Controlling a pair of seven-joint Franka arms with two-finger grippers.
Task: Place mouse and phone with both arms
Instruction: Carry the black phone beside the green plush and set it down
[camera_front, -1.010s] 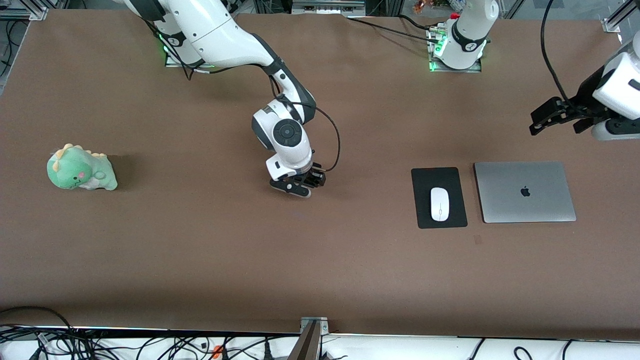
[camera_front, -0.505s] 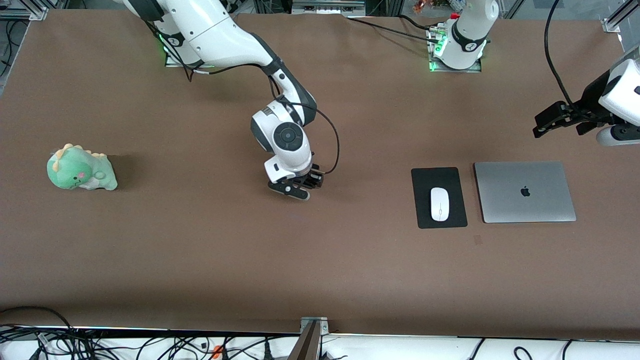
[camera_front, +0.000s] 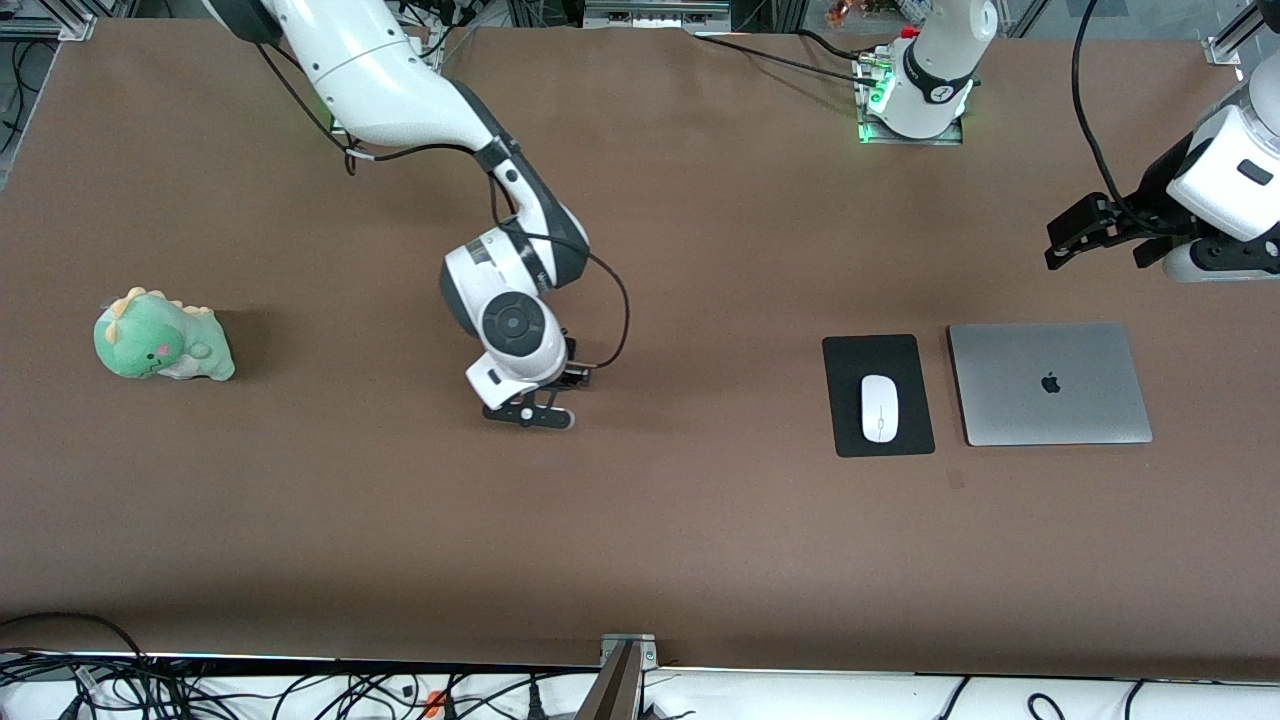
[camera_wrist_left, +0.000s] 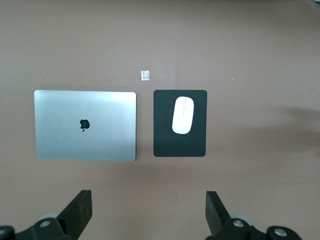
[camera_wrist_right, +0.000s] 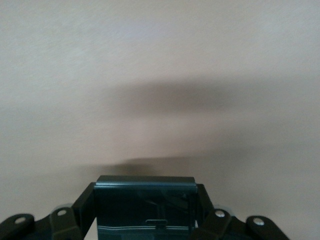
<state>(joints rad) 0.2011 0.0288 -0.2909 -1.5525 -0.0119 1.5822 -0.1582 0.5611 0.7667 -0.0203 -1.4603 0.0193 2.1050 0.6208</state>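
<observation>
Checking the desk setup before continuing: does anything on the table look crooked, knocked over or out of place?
Nothing stands out. The white oval mouse lies straight on the black mouse pad, beside the closed silver laptop. The green plush dinosaur sits upright.

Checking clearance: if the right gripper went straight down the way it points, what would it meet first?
Probably bare table. The right gripper, shut on the phone, shows only brown tabletop ahead; height above it is unclear.

The left tool (camera_wrist_left: 147, 212) hangs over the brown desk (camera_wrist_left: 250, 45) with its two black fingers (camera_wrist_left: 77, 210) spread wide and nothing between them. Below it a white mouse (camera_wrist_left: 183, 115) lies on a black pad (camera_wrist_left: 180, 145), just beside a closed silver laptop (camera_wrist_left: 85, 125). A tiny white scrap (camera_wrist_left: 145, 75) lies near the pad.
</observation>
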